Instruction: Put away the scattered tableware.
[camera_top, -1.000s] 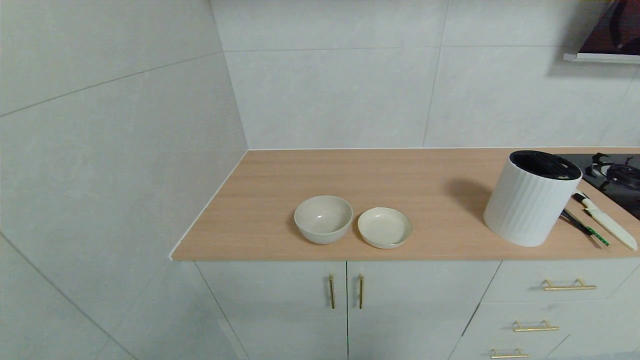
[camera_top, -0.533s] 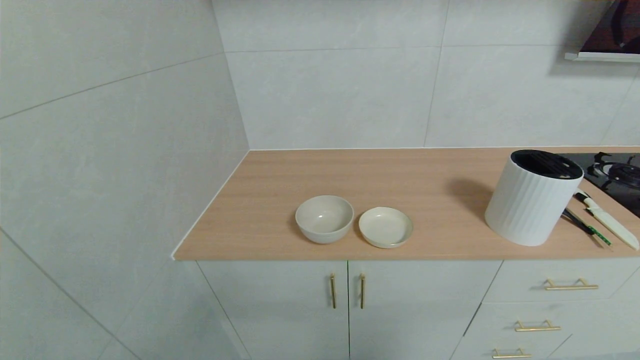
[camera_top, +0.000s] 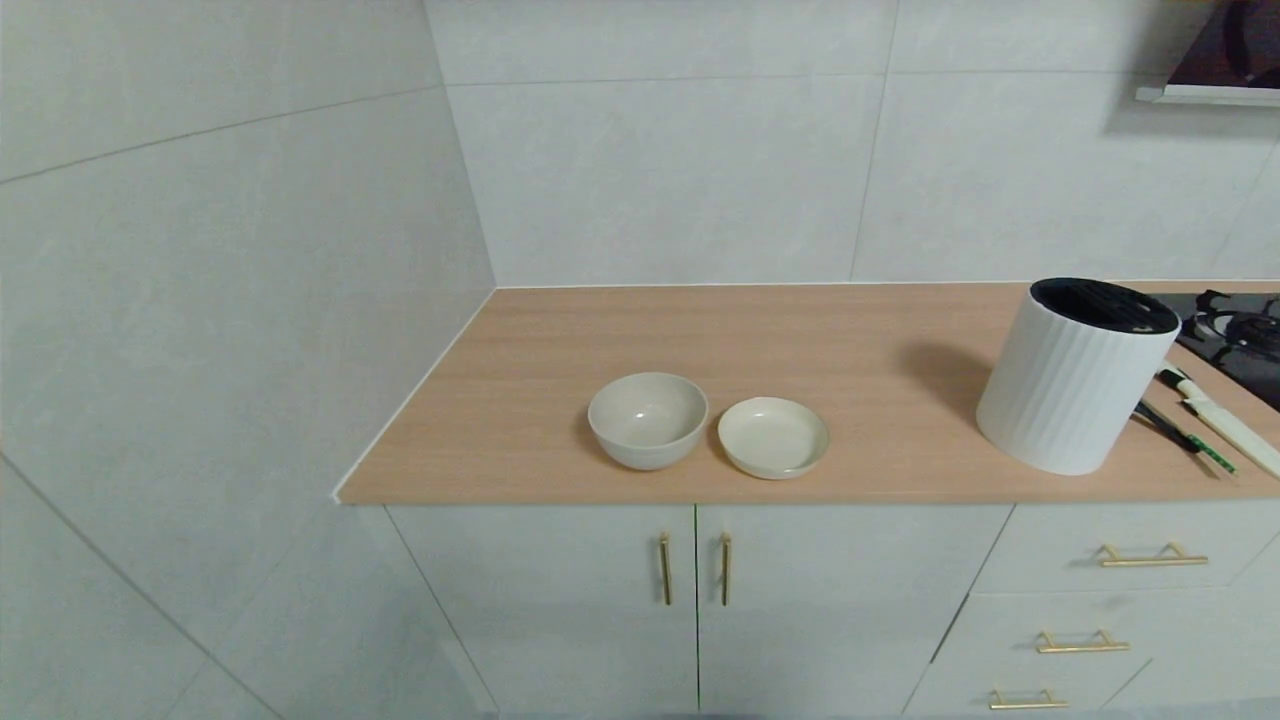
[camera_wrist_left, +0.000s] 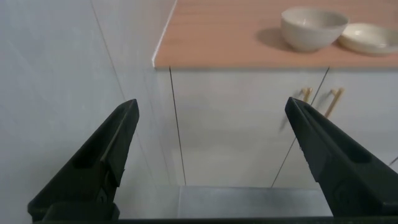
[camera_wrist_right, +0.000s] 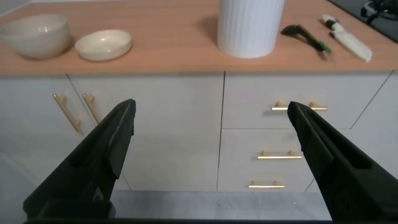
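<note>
On the bench (camera_top: 520, 400), bowl (camera_top: 647, 420) just beside dish (camera_top: 773, 437) — left gripper (camera_wrist_left: 211, 103) and right gripper (camera_wrist_right: 211, 104) both spread wide

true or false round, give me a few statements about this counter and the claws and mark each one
1. The bowl and the shallow dish sit side by side on the counter. True.
2. The bowl has food in it. False: it is empty.
3. A knife lies on the counter on the stove side of the white ribbed holder. True.
4. The holder lies tipped on its side. False: it stands upright.
5. The left claw is shut on the dish. False: the left claw is open and empty, off the counter.
</note>
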